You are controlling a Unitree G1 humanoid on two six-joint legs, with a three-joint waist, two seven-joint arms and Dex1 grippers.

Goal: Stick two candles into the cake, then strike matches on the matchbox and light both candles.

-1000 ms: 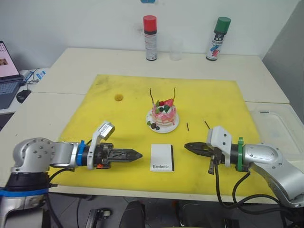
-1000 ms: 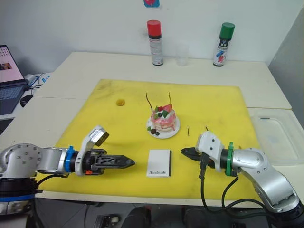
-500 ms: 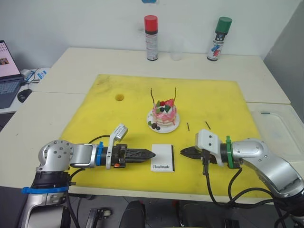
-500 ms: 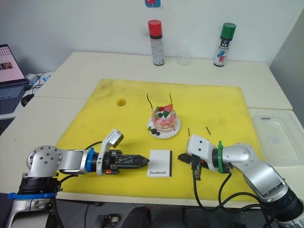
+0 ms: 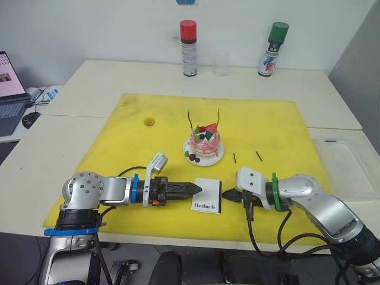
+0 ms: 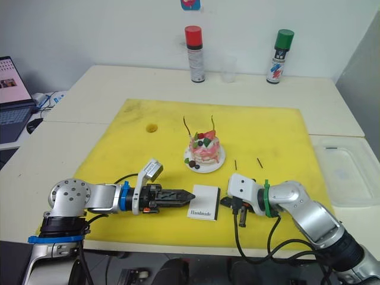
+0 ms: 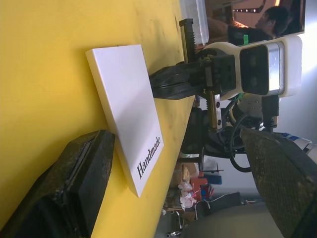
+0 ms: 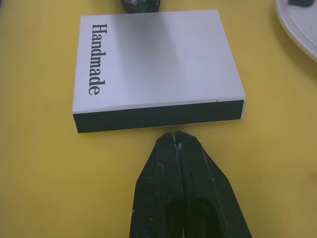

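yellow mat (image 5: 136, 136) | red-capped can (image 5: 188, 47) | green-capped can (image 5: 273, 48) | laptop (image 5: 9, 89) | clear tray (image 5: 350, 166)

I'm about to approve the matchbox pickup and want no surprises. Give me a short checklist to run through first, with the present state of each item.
1. Both candles stand in the cake: ok.
2. Matchbox lies flat on the yellow mat, lettering up: ok.
3. Left claw tip at the box's left edge: ok, though contact cannot be told.
4. Right claw shut, tip against the dark striking edge: ok for pushing, not ok for grasping.
5. Two matches lie loose on the mat right of the cake, neither picked up: not ok for striking yet.
6. Cake plate stands apart from the box and both claws: ok.
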